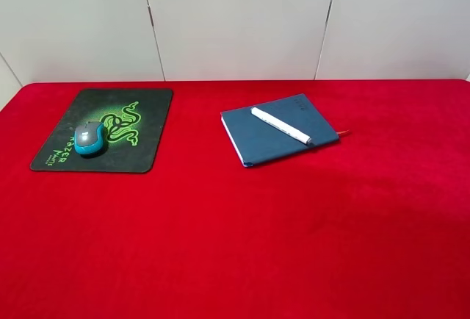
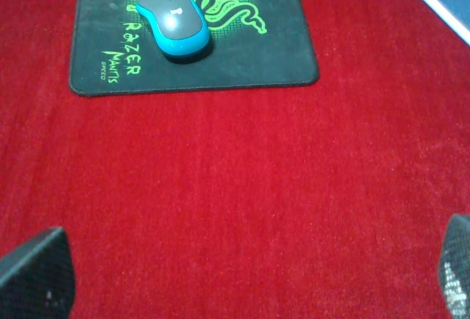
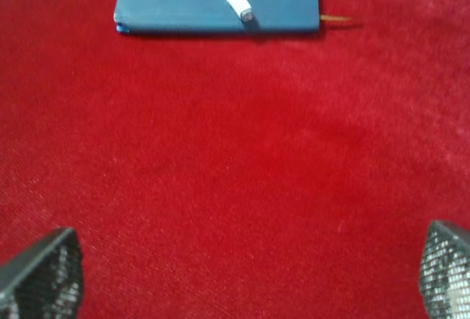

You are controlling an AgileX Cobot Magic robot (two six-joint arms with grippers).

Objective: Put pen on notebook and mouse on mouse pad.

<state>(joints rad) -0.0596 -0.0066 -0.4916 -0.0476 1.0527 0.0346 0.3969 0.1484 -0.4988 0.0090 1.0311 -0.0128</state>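
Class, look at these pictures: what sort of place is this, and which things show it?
Probably a staged desk setup: a red cloth-covered table, a mouse on a mouse pad, a pen on a notebook, plain pale wall panels behind.

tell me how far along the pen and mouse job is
Both placements look done: the pen lies diagonally across the notebook, and the mouse sits on the mouse pad. Nothing is in hand; the left gripper and right gripper are open over bare red cloth. Nothing visible remains.
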